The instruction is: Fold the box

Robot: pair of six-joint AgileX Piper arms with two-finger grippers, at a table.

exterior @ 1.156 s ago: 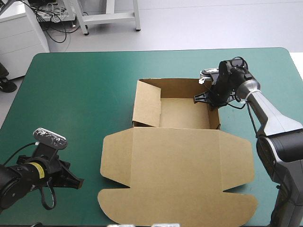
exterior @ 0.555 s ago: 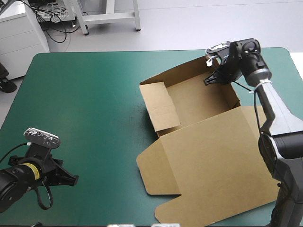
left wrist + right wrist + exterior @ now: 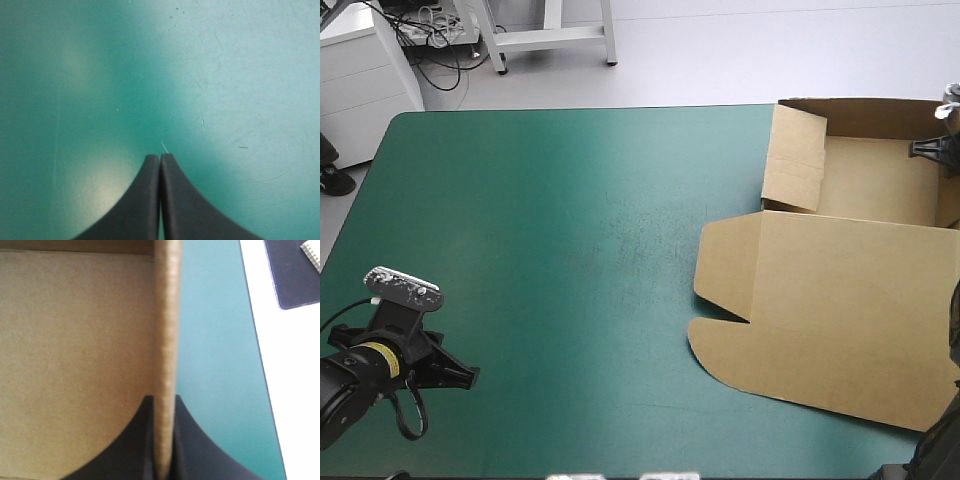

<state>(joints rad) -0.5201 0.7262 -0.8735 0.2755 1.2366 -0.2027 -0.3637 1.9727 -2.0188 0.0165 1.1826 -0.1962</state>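
1. High view. The box (image 3: 875, 180) sits at the far right corner of the bench (image 3: 560, 260) as an open tray. The far wall is up, and the left flap (image 3: 793, 158) is up and leaning in over the tray. The tray's right side runs out of the picture. The lid (image 3: 830, 310) slopes down toward the teal-green cover (image 3: 620, 200), spread from the tray toward the near edge, along the right edge.
2. Same view. The right fingers (image 3: 927, 148) just show at the tray's right side, over its inside. Their grip cannot be read from here. The left fingers (image 3: 455, 377) are low at the near left corner, well apart from the box.
3. Left wrist view. The left fingers (image 3: 142, 200) are pressed together into one pointed arch with nothing between them. Ahead is only bare cover (image 3: 230, 80) with fine scratches.
4. Right wrist view. The right fingers (image 3: 197, 450) are all but closed, pinching the upright wall (image 3: 167, 320) of the box, seen edge-on between them. On one side of the wall is the brown floor (image 3: 75, 350) of the tray. On the other side is a strip of cover (image 3: 210, 350) reaching to the bench's edge.
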